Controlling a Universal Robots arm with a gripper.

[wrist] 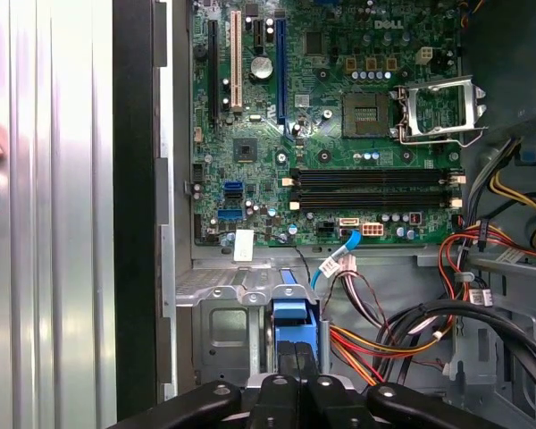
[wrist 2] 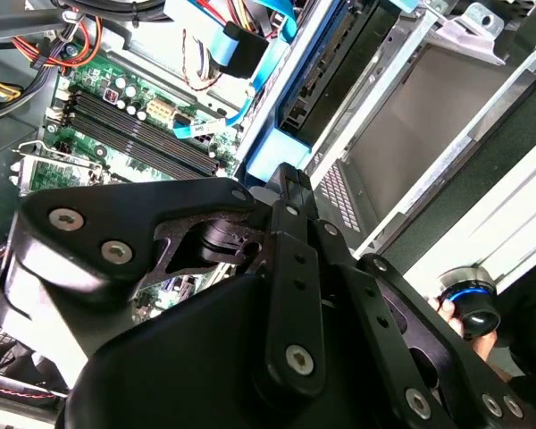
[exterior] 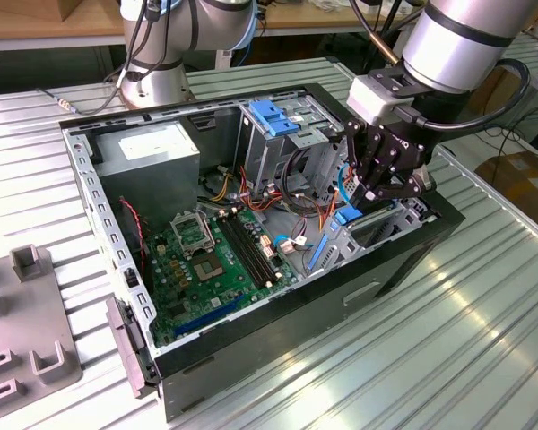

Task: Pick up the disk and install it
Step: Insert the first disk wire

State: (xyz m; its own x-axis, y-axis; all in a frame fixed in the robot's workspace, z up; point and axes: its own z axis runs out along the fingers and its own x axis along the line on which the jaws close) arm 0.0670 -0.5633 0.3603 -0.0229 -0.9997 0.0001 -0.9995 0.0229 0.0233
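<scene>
Inside an open computer case, looking past the black gripper (wrist 2: 286, 174), jaws drawn together with no gap. Right at the jaw tips and touching them, the blue-framed disk (wrist 2: 270, 152), alongside a grey metal bay (wrist 2: 402, 134). Beyond the jaws to one side, a green circuit board (wrist 2: 116, 116) with dark memory slots, a light blue ribbon cable (wrist 2: 241, 45) and a bunch of red, orange and yellow wires (wrist 2: 76, 36). Back behind the jaws, on the bay's side, a fingertip (wrist 2: 444, 308) against a blue-ringed knob (wrist 2: 471, 304).
</scene>
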